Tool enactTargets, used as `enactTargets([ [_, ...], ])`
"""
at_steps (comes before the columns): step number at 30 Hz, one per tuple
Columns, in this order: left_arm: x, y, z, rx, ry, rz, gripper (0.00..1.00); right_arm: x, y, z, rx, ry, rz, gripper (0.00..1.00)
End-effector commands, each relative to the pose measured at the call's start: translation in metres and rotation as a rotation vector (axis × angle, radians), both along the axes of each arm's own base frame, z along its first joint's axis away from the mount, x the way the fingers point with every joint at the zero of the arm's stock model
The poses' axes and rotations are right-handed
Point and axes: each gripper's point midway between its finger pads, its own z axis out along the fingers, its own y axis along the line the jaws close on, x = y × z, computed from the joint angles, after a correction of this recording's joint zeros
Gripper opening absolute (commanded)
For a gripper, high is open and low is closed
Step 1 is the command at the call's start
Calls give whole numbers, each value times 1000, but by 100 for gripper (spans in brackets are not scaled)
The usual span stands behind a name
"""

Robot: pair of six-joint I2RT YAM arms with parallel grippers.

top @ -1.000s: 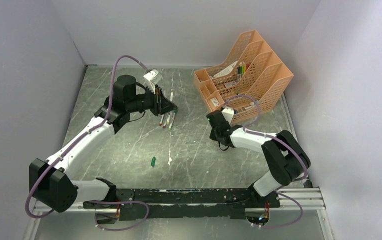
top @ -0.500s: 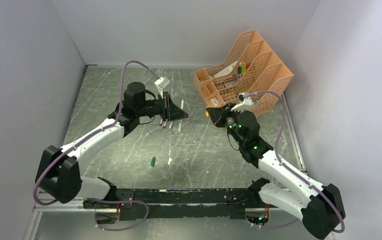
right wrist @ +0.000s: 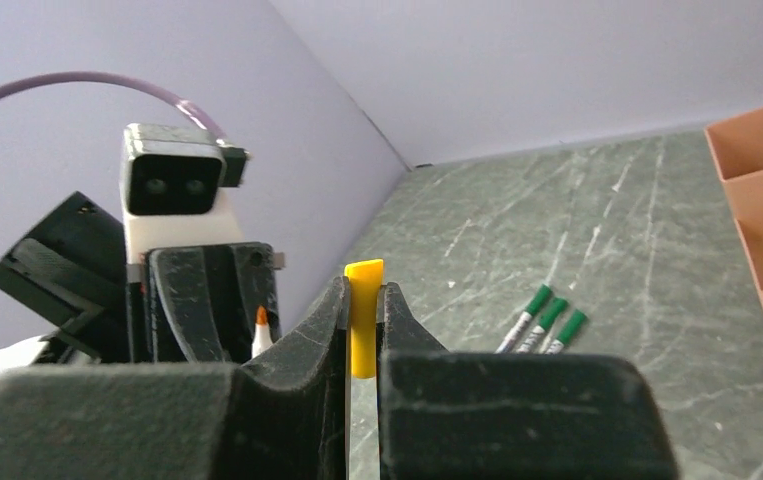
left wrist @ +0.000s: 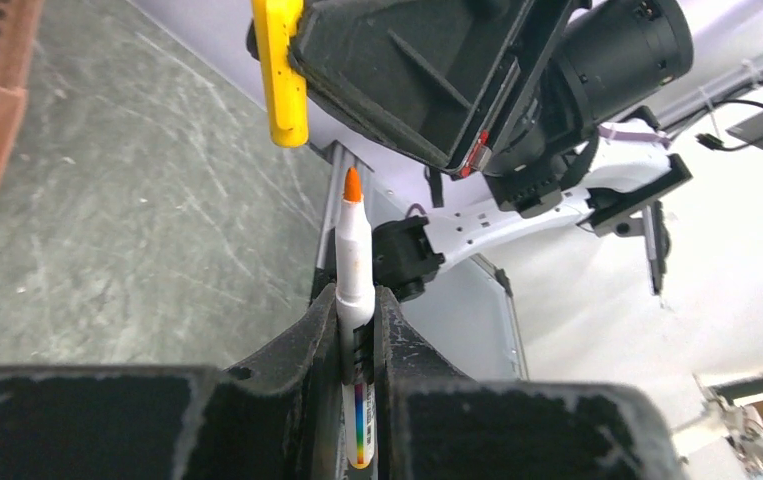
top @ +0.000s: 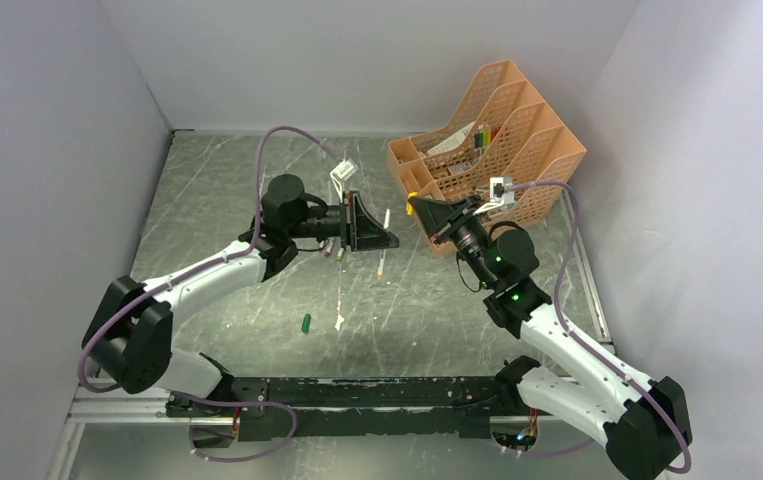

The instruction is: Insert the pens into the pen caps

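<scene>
My left gripper [left wrist: 357, 300] is shut on a white pen [left wrist: 352, 240] with an orange tip, held above the table [top: 257, 200]. The same pen [top: 386, 216] crosses the left gripper's [top: 393, 242] tips in the top view. My right gripper [right wrist: 365, 290] is shut on a yellow pen cap [right wrist: 364, 320], a short way right of the pen's tip. That cap [top: 411, 208] and pen face each other without touching. In the right wrist view, three green-capped pens [right wrist: 545, 318] lie on the table. A loose dark green pen cap [top: 306, 323] lies nearer the bases.
An orange mesh desk organiser [top: 517, 150] stands at the back right, just behind my right gripper [top: 417, 207], with a bundle of coloured markers [top: 480, 135] in it. A small white scrap [top: 339, 322] lies beside the green cap. Grey walls close in the table.
My left gripper has carried the pen right. The right arm has swung up and forward, bringing the yellow cap to face the pen.
</scene>
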Motion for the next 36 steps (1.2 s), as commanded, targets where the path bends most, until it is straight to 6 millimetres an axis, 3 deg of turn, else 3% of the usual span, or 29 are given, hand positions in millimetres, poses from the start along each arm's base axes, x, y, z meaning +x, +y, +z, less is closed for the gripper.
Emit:
enactTargets([
  [1,-22,-11,13,-74,-12,-107,7,-9,5,40,63,-121,55,0],
  [11,-29,-25,5,-50,-14,-133,7,-12,5,54,72,-157,63,0],
  [18,-26,-32,-3,-19,-22,-130,7,-14,7,49,62,-150,78,0],
  [36,-17,-39,9,-28,-60,-113,7,-20,4,37,53,-120,86,0],
])
